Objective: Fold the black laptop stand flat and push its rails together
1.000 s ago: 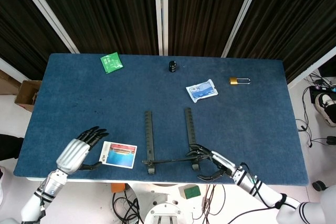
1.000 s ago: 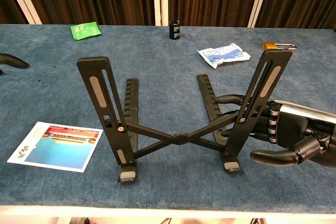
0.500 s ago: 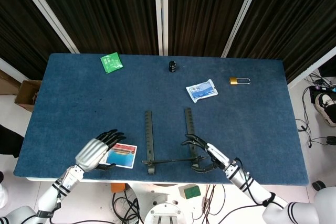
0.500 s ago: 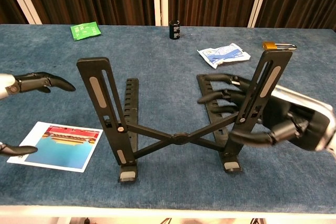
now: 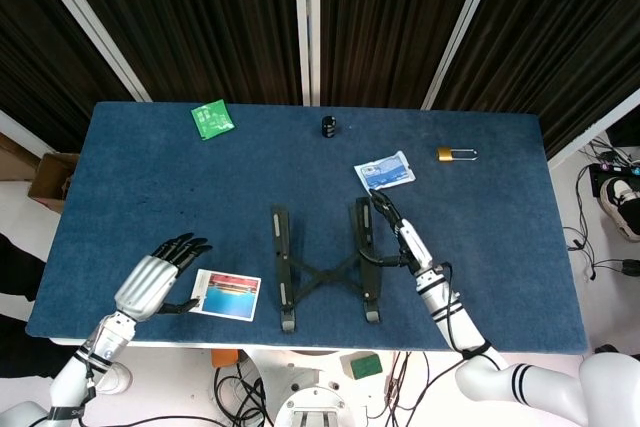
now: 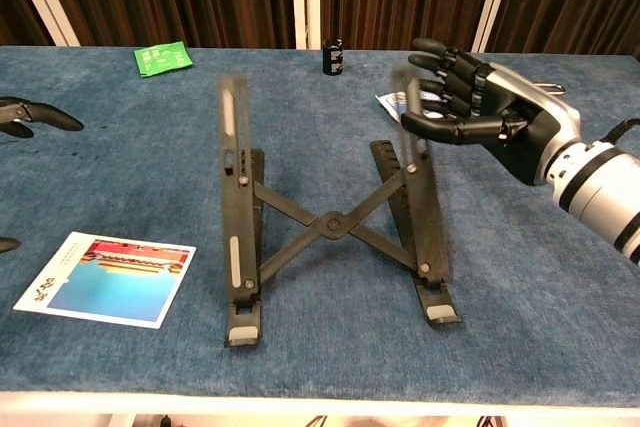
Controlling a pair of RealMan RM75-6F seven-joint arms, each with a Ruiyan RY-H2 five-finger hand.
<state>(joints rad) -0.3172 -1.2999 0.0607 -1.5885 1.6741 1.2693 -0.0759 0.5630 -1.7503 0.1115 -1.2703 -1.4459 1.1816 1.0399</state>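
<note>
The black laptop stand [image 5: 322, 269] lies near the table's front edge, its two notched rails apart and joined by an X-shaped brace. In the chest view the laptop stand [image 6: 330, 222] has both support arms tipped back and blurred with motion. My right hand [image 6: 480, 102] is at the top of the right support arm, with curled fingers [image 6: 430, 72] and the thumb on either side of it. From above, the right hand [image 5: 400, 237] lies along the right rail. My left hand [image 5: 150, 282] hovers open, left of the stand and holding nothing; only its fingertips [image 6: 35, 115] show in the chest view.
A picture card [image 5: 226, 295] lies between the left hand and the stand. Further back are a green packet [image 5: 212, 119], a small black cylinder [image 5: 329, 126], a white and blue pouch [image 5: 385, 172] and a brass padlock [image 5: 455, 154]. The table's front edge [image 6: 320, 397] is close to the stand's feet.
The right hand has risen from the middle of the right support arm to its top. Both support arms have swung back and down. The left hand has pulled back to the left.
</note>
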